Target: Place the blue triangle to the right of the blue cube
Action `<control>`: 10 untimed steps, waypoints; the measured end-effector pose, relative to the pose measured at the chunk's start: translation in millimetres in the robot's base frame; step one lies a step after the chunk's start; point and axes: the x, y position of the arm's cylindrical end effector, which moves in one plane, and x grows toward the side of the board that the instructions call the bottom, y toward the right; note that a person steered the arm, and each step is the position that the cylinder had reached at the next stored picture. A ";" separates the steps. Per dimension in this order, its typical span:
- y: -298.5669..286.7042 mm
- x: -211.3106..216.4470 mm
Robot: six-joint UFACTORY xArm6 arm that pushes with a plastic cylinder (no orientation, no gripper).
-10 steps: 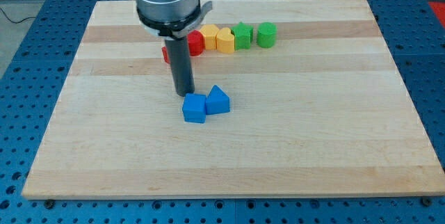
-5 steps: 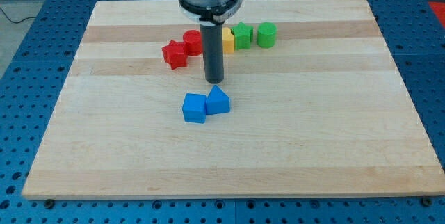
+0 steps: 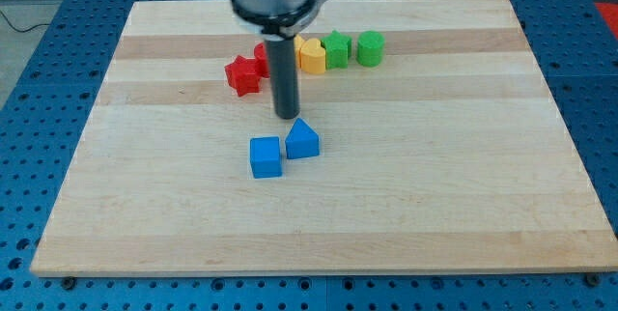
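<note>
The blue cube [image 3: 266, 156] lies near the middle of the wooden board [image 3: 435, 185]. The blue triangle [image 3: 302, 140] sits just to its right and slightly higher in the view, with its lower left corner touching or nearly touching the cube. My tip [image 3: 287, 117] stands just above the two blue blocks, over the gap between them, a little to the upper left of the triangle's peak and apart from both.
A row of blocks lies near the view's top: a red star [image 3: 243, 74], a red block [image 3: 262, 56] partly behind the rod, a yellow block [image 3: 311, 56], a green star-like block [image 3: 336, 49] and a green cylinder [image 3: 370, 47].
My tip went right from above the cube, then came back slightly left. The blue cube has shifted a little down and to the left, turning squarer. The triangle has stayed in place.
</note>
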 end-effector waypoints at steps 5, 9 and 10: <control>13.4 37.2; 19.0 57.2; 30.5 9.8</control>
